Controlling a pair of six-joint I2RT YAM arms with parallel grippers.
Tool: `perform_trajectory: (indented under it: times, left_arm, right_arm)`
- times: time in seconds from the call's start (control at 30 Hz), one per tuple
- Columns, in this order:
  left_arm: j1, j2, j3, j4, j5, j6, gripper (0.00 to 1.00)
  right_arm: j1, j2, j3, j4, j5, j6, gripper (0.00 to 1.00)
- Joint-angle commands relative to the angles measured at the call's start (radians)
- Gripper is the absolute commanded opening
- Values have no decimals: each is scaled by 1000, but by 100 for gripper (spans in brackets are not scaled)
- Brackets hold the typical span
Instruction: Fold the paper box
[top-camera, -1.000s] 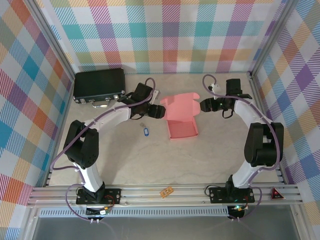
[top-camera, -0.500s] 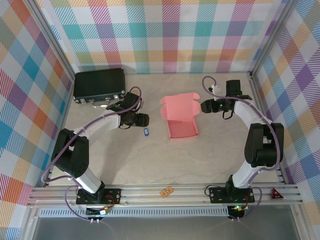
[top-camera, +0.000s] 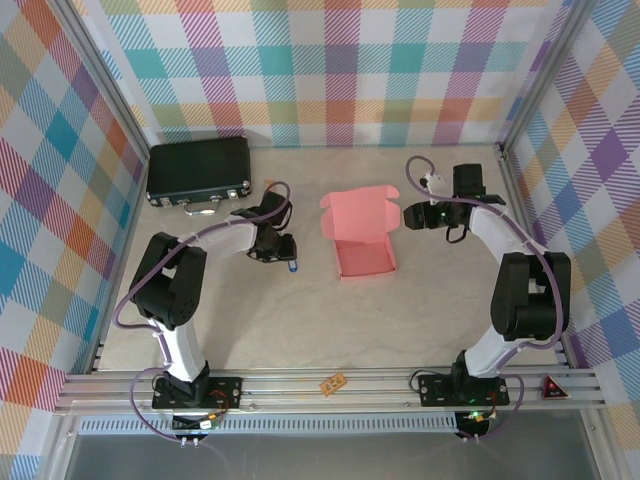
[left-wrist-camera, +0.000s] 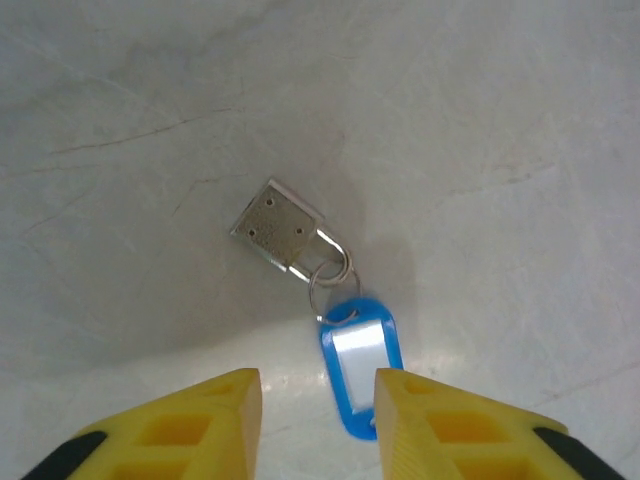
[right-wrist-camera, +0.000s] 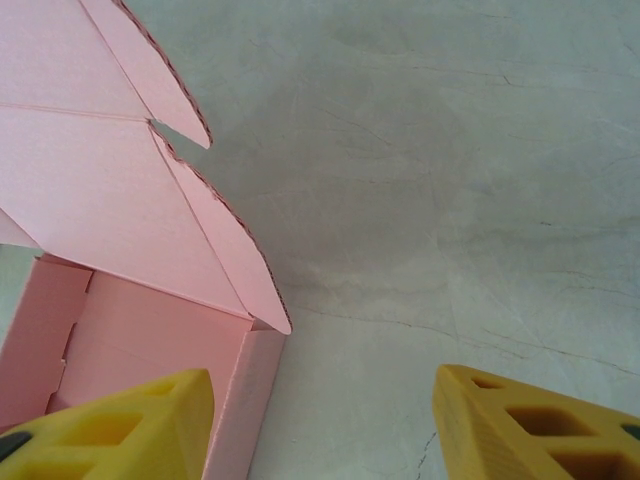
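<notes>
Two hands are standing apart from each other, and neither is touching the work. The salmon-pink thin cardboard paper box is sitting mid-bench as a formed tray, with its lid panel standing open at the far side and the lid's side flap splaying outward.

Your right hand is hovering just beside the box's right far corner, fingers wide apart and gripping nothing. Your left hand is hanging well left of the box over the pale marbled bench, fingers narrowly apart and clamped on nothing. A blue plastic key tag is lying at its right finger, ringed to a small silver metal padlock.

Judgement: the step in hand is picking up the padlock with its key tag, and it is wanting only the left hand.
- Afterwards, you are advised to be bringing the left hand across to the box's left wall, bracing the tray so that it is not sliding.
- Be turning the side flaps inward before the lid is coming down, or they are likely to be catching on the walls.
- Be pressing along the hinge crease, not the panel's middle, since thin card is prone to buckling.
</notes>
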Motion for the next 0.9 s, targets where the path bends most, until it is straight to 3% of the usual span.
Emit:
perform_trajectory:
  times: [0.0, 0.53, 0.87]
  left_arm:
    - [9, 15, 40, 5, 1, -35, 28]
    - [9, 72, 75, -18, -38, -61, 28]
    - [8, 91, 83, -26, -51, -67, 11]
  right_arm:
    - [0, -25, -9, 4, -5, 15, 60]
    - [0, -30, -8, -7, -4, 24, 60]
    - [0, -27, -2, -14, 1, 27, 60]
